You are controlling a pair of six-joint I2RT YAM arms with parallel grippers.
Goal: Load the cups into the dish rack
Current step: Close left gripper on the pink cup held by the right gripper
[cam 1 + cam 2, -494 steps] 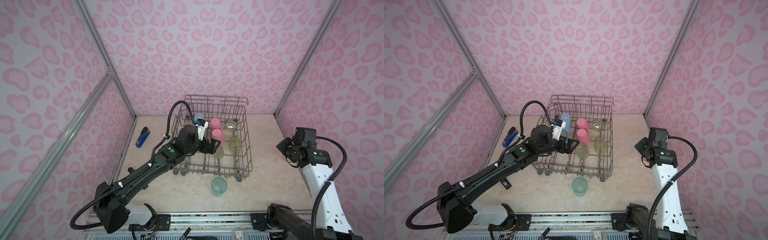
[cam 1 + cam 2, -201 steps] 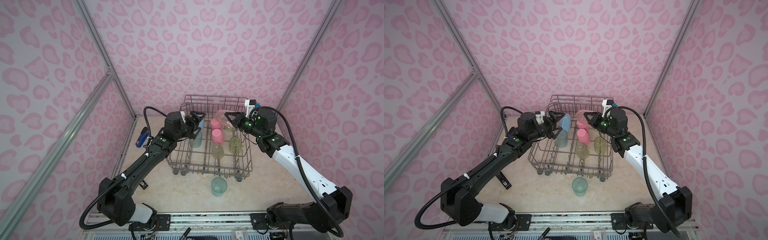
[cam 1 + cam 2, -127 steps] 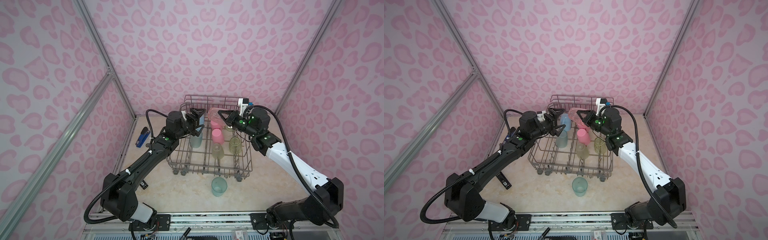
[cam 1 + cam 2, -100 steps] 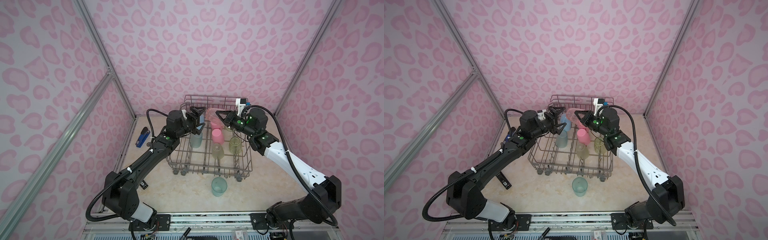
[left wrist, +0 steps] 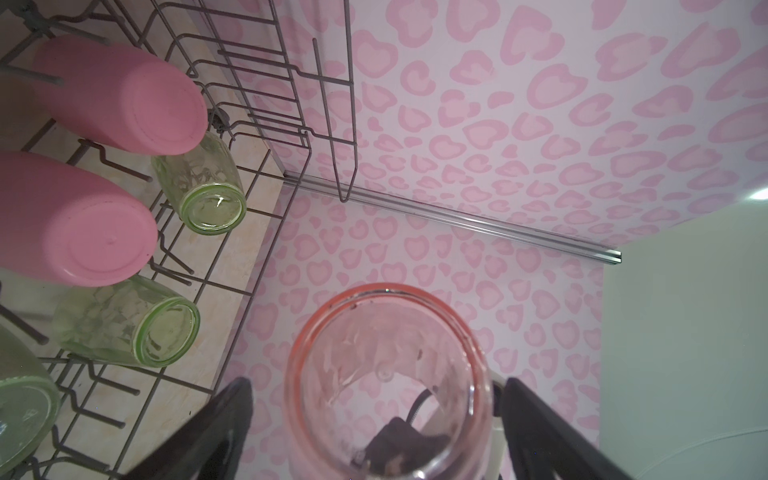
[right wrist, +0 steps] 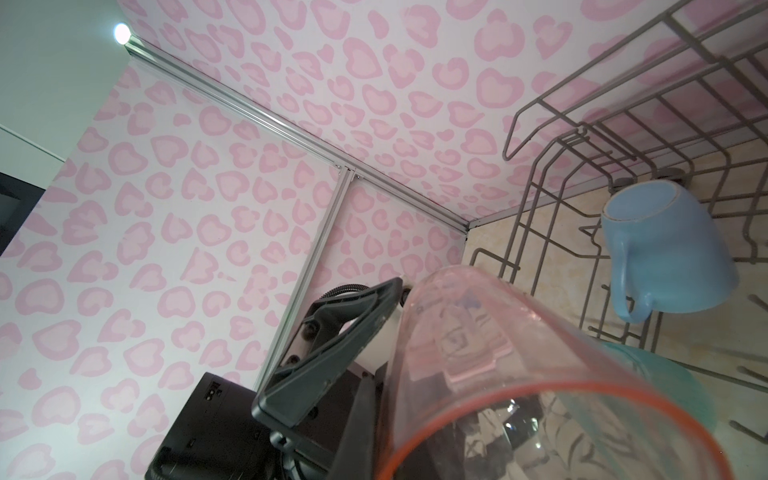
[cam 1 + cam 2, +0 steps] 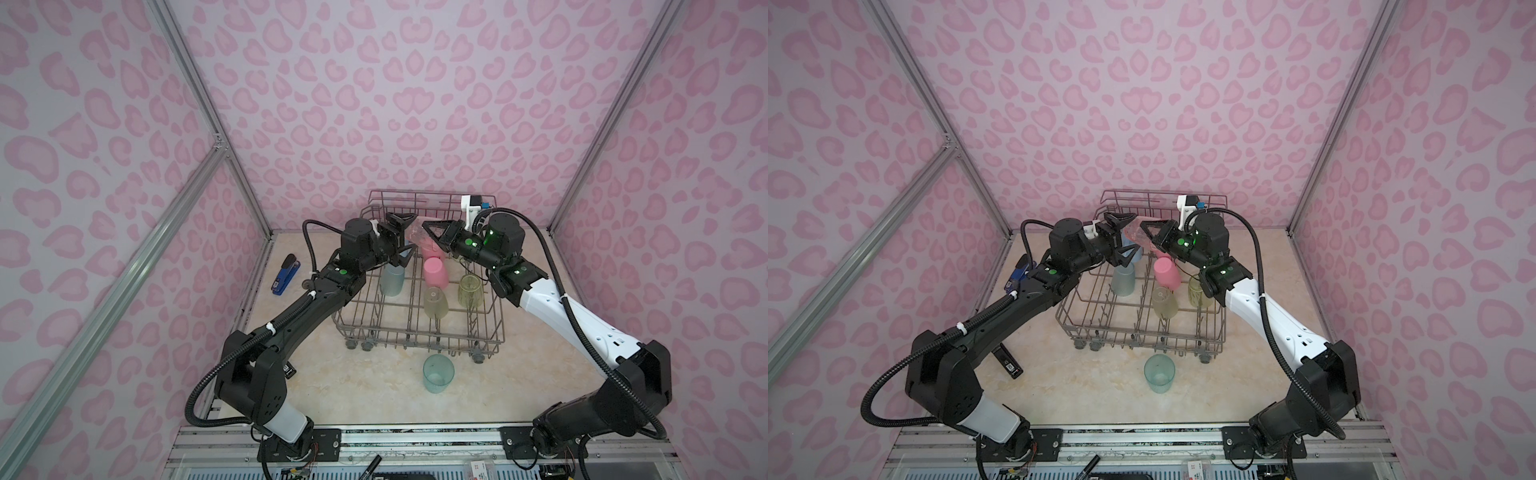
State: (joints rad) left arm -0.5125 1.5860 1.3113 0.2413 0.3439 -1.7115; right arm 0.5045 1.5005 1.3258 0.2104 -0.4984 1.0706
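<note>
Two grippers meet above the back of the dish rack [image 7: 419,332]. The right gripper [image 7: 430,235] is pinched shut on a translucent salmon tumbler [image 7: 1133,233], apparently at its rim, and holds it sideways with the free end toward the left gripper [image 5: 378,380], whose jaws stand wide on either side, not touching. This looks like a handover, probably to turn the cup mouth-down like the pink tumblers [image 7: 435,272] on the tines. One teal tumbler [image 7: 438,374] stands upright on the surface before the rack.

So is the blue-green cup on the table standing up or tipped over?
Standing up. The cup sits on its base on the table, in front of the rack, open mouth facing up.
</note>
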